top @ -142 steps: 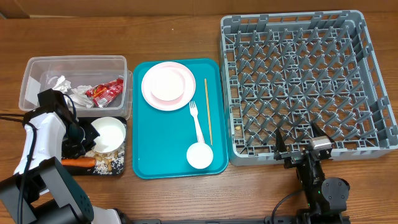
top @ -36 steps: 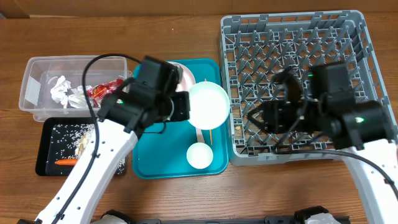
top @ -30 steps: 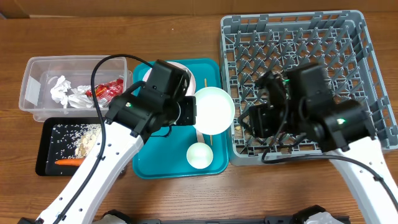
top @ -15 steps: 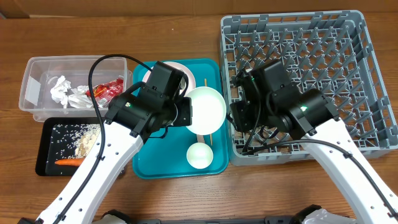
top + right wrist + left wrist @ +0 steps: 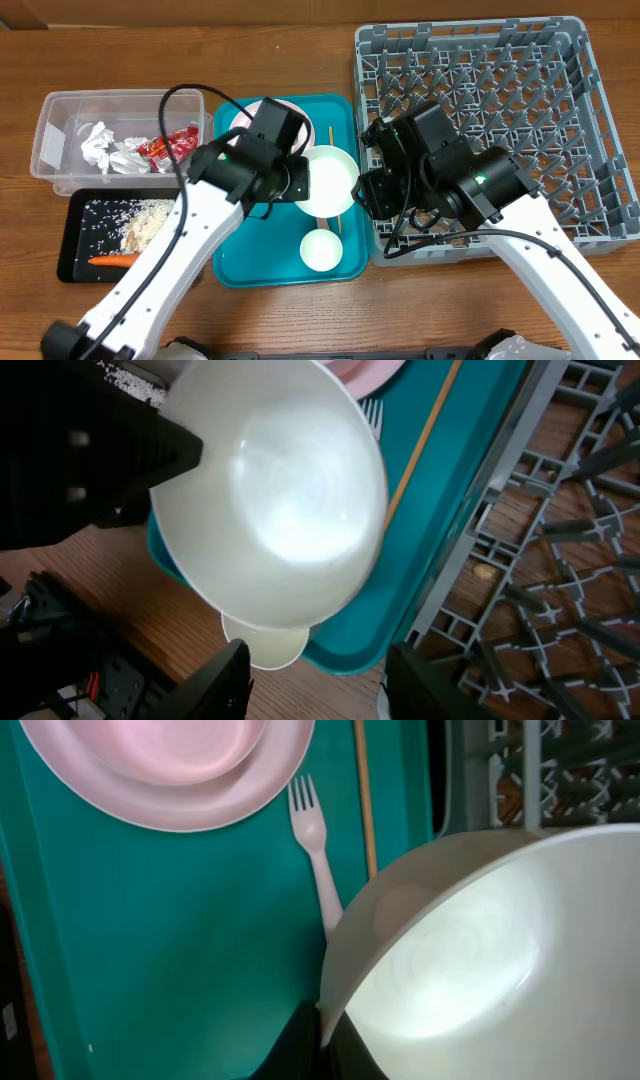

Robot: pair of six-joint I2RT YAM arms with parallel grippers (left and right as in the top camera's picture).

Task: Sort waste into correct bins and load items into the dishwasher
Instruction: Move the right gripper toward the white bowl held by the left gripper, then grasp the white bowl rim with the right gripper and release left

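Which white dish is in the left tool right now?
The large white bowl, held above the teal tray; the small white cup sits on it.

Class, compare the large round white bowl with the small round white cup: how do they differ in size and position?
The large round white bowl is much wider than the small round white cup. The bowl is gripped at its rim by the left gripper, above the teal tray; the cup sits on that tray. Both are white, round and empty.
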